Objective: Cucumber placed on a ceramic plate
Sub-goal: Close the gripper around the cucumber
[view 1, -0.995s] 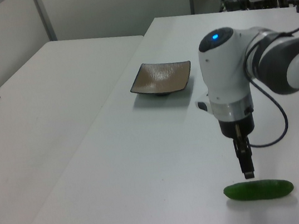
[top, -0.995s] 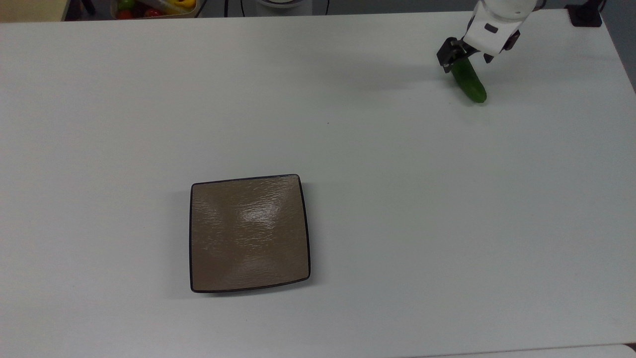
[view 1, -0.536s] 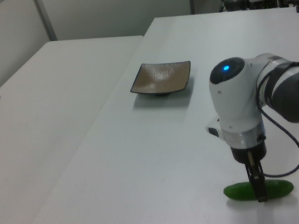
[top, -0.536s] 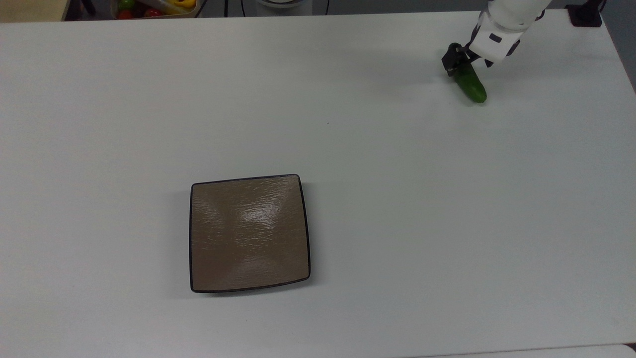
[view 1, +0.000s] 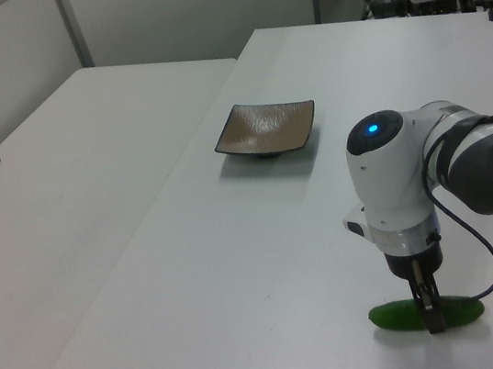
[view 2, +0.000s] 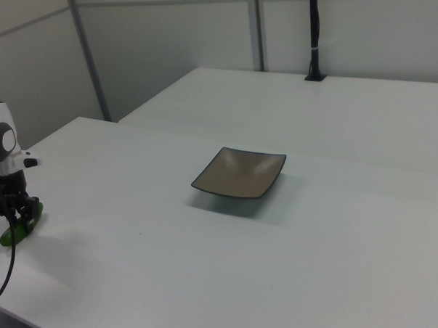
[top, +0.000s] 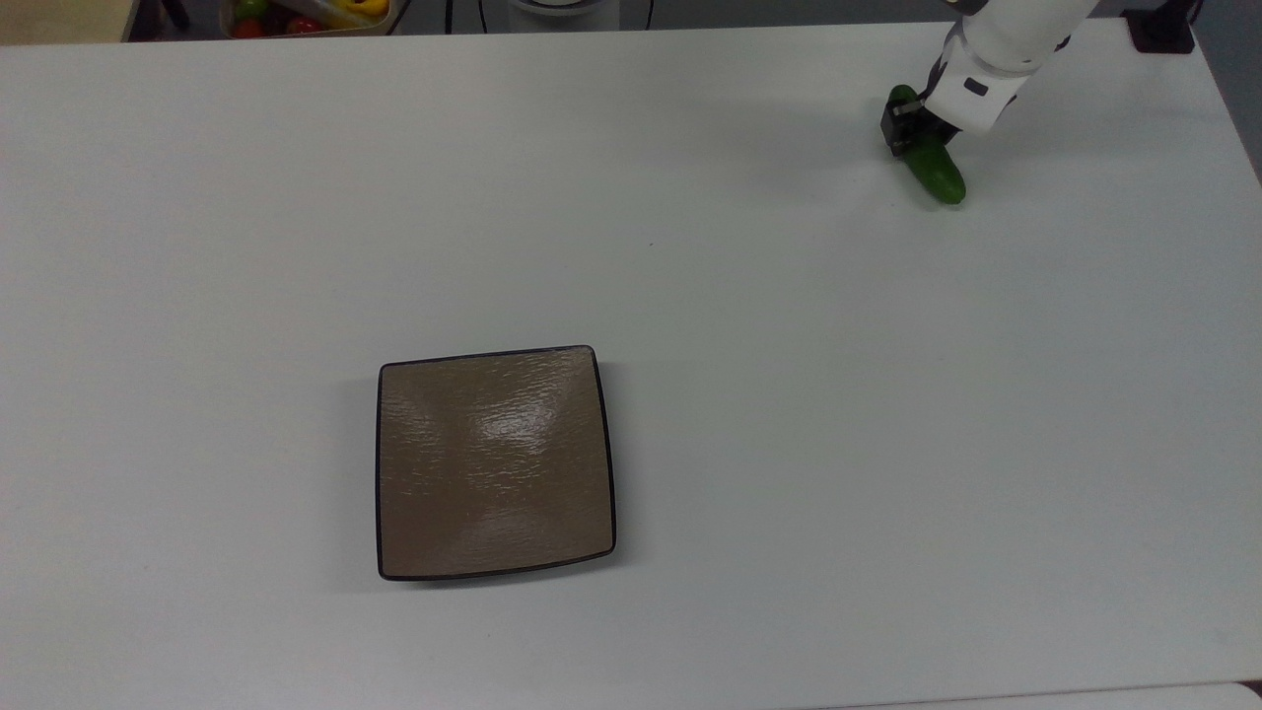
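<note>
The cucumber (top: 935, 165) lies flat on the white tabletop (top: 690, 296), far out toward two o'clock from the middle of the top view. It runs aslant there, one rounded end at eleven o'clock and the other at five o'clock. The claw (top: 912, 133) is down over its eleven o'clock half, dark fingers on either side of the green body at tabletop height. Whether they are pressing on the cucumber or merely bracketing it I cannot tell.

In the left view the cucumber (view 1: 396, 316) sits at about five o'clock, lying across the picture. The claw (view 1: 430, 310) hangs straight down from the white wrist, whose blue light is lit. One thin dark finger (view 1: 432, 313) crosses in front of the cucumber a little past its middle, and a black cable loops down beside the wrist toward the tabletop.

In the right view the cucumber (view 2: 14, 230) is at nine o'clock, near the picture's edge, with the claw (view 2: 16, 212) standing upright on it.

The ceramic plate (top: 496, 461) rests well apart from all this, at eight o'clock from the top view's centre. It is square and glossy tan-brown with a thin black rim, and nothing lies on it. In the left view the plate (view 1: 266, 128) sits toward twelve o'clock; in the right view (view 2: 240, 172) it is near the centre.

A container of coloured produce (top: 306, 14) stands beyond the tabletop at eleven o'clock in the top view.
</note>
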